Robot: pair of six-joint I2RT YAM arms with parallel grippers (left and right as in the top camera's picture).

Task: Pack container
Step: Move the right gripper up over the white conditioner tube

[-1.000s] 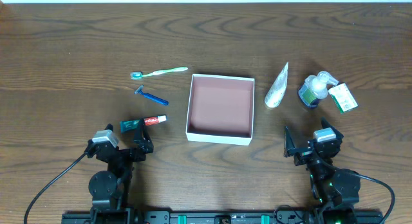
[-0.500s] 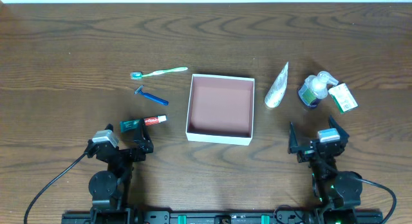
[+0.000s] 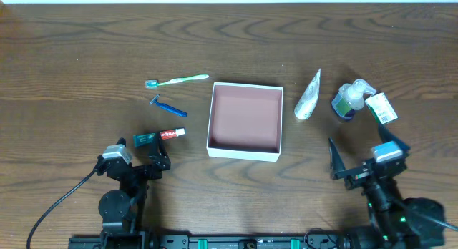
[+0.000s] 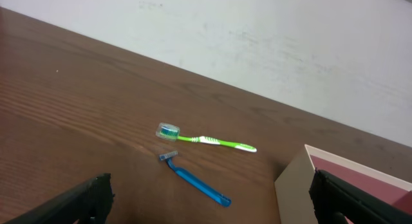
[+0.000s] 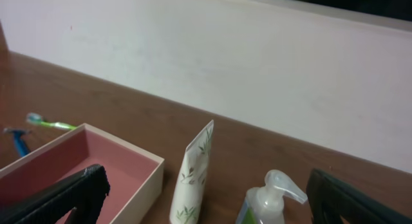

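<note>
Overhead view: the container, a shallow square white box with a pinkish-brown inside, sits mid-table and is empty, so packing looks not yet begun. On its left lie a green toothbrush, a blue razor and a small toothpaste tube. On its right is a white tube, then a pump bottle with a small packet against it. At the near edge, the left gripper sits by the toothpaste, fingers spread wide and holding nothing. The right gripper, below the bottle, is likewise spread and bare. The next move likely calls for one arm to reach a toiletry, close on it and carry it over the box.
</note>
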